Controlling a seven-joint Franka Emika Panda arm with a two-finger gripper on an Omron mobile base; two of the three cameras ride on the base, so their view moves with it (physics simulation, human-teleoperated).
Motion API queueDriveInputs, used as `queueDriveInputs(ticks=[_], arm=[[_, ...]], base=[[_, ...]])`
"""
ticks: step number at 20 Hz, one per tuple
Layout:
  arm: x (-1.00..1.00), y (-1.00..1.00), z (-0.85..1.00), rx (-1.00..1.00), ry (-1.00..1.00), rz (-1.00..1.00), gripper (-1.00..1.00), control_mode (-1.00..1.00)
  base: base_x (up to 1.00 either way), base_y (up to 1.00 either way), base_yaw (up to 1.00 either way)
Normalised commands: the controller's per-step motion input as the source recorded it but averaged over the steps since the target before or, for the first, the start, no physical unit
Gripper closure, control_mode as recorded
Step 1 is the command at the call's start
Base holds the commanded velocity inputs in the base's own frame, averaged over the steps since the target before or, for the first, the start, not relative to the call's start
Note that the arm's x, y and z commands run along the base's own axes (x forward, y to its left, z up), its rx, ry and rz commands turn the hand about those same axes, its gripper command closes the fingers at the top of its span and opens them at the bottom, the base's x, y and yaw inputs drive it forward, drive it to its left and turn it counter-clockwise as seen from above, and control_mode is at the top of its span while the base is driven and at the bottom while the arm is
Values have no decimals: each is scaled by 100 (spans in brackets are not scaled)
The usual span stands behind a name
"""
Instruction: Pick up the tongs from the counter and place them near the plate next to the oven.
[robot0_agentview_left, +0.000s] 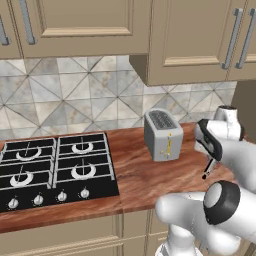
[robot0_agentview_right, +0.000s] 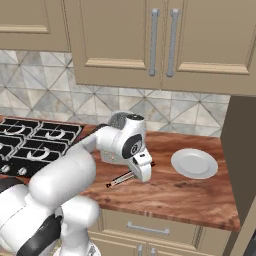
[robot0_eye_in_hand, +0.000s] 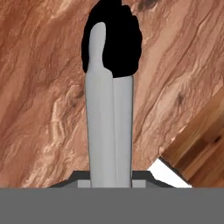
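My gripper (robot0_agentview_right: 137, 174) hangs over the reddish-brown counter (robot0_agentview_right: 190, 196), shut on the tongs (robot0_agentview_right: 119, 180). They are slim, grey and dark, and stick out slanting down to one side of the fingers. From the left base camera the tongs (robot0_agentview_left: 208, 169) poke out below the gripper (robot0_agentview_left: 212, 161), right of the toaster. In the hand view the tongs (robot0_eye_in_hand: 109, 113) run up the middle as two grey arms with a black end, well above the counter (robot0_eye_in_hand: 43, 87). The white plate (robot0_agentview_right: 194, 163) lies on the counter to the right of the gripper, apart from it.
A silver toaster (robot0_agentview_left: 163, 135) stands behind and left of the gripper. The black gas hob (robot0_agentview_left: 52, 167) takes up the counter's left part. A tall dark brown panel (robot0_agentview_right: 243, 160) walls off the right end past the plate. The counter's front edge (robot0_eye_in_hand: 175, 144) shows in the hand view.
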Motion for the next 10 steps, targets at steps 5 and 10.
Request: queueDriveInputs(ticks=[5,10], arm=[[15,-100,-46,21,0,0,100,-100],[52,-100,-2,4,5,-7,100,-100]], base=[[0,0,0],[0,0,0]])
